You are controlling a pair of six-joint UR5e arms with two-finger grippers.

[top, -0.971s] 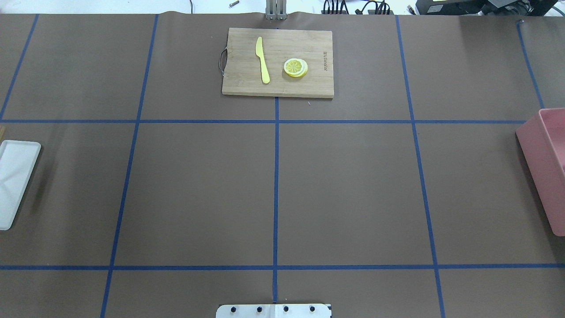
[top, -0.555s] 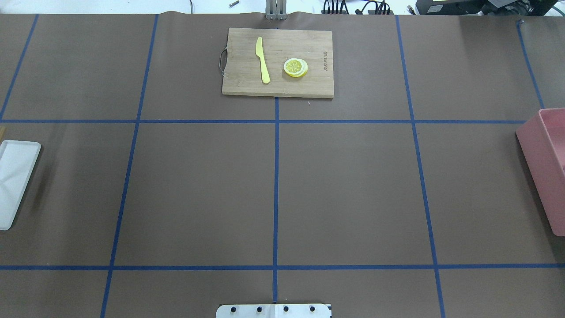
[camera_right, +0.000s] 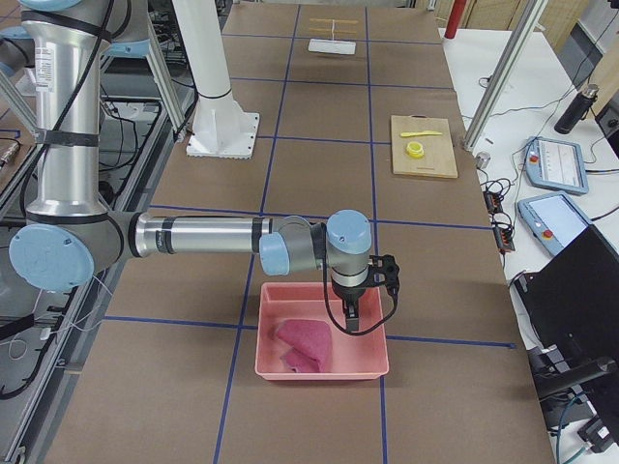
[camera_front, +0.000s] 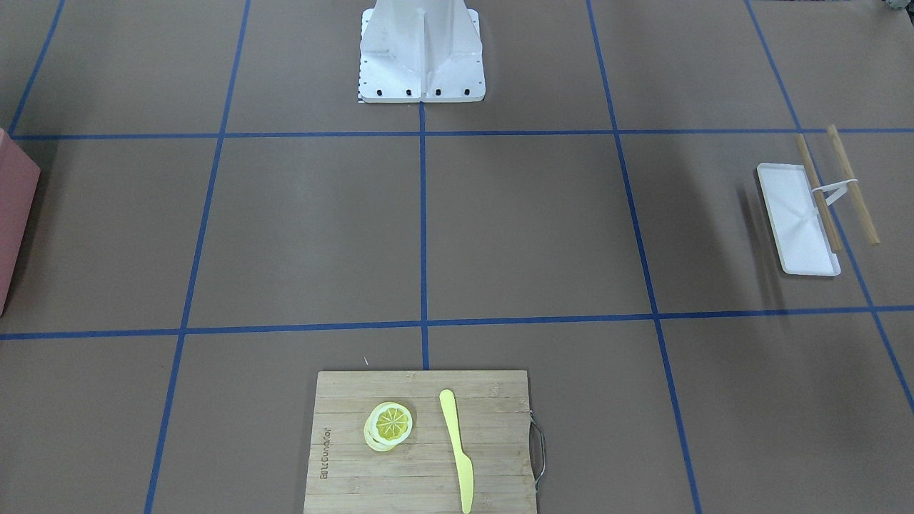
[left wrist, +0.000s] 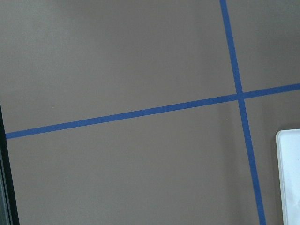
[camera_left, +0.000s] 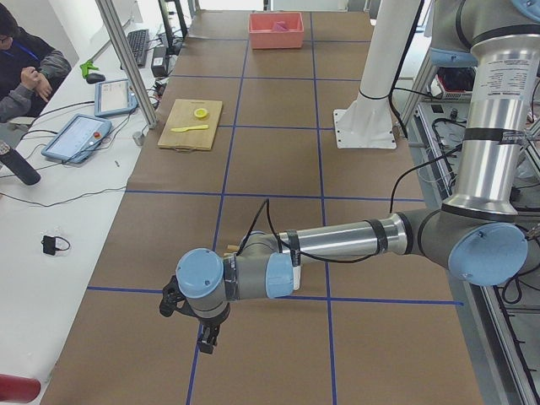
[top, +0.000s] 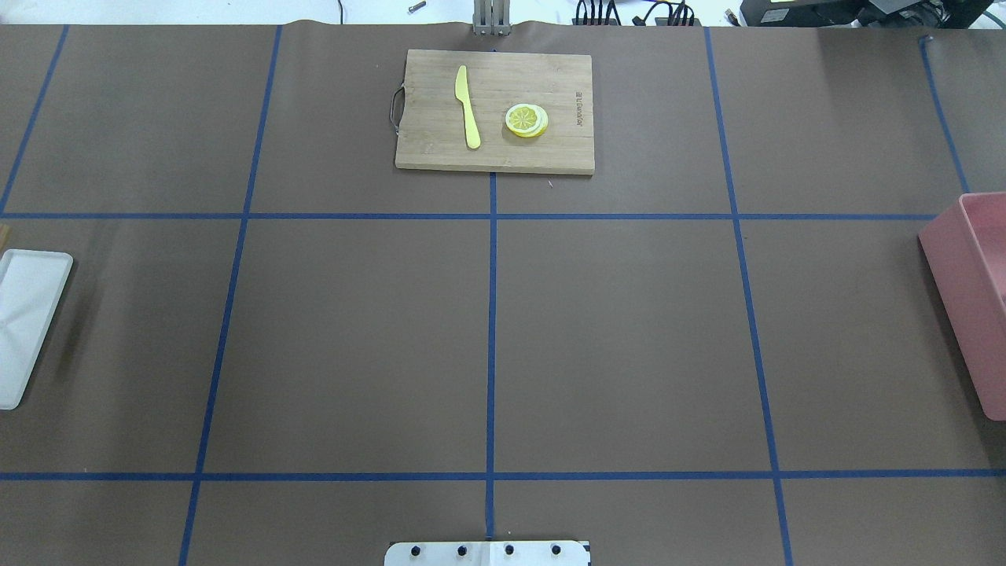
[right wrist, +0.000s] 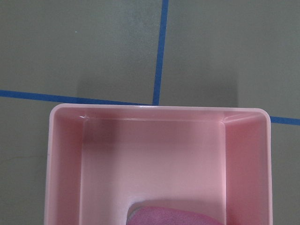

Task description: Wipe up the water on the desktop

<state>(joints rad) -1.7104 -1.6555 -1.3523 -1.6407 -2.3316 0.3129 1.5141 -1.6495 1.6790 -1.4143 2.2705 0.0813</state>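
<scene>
Pink bin point(top: 960, 314), wht tray point(top: 23, 314): partly off-frame

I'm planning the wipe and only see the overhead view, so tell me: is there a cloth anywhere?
Observer: Yes, a pink cloth lies inside the pink bin at the robot's right end of the table.
Operator: Where's the right arm?
Observer: The right pincer hangs above that bin, not touching the cloth; open or shut, I can't tell.
Operator: And the left one?
Observer: The left pincer hangs over the desktop near the white tray; its state is unclear too.
</scene>
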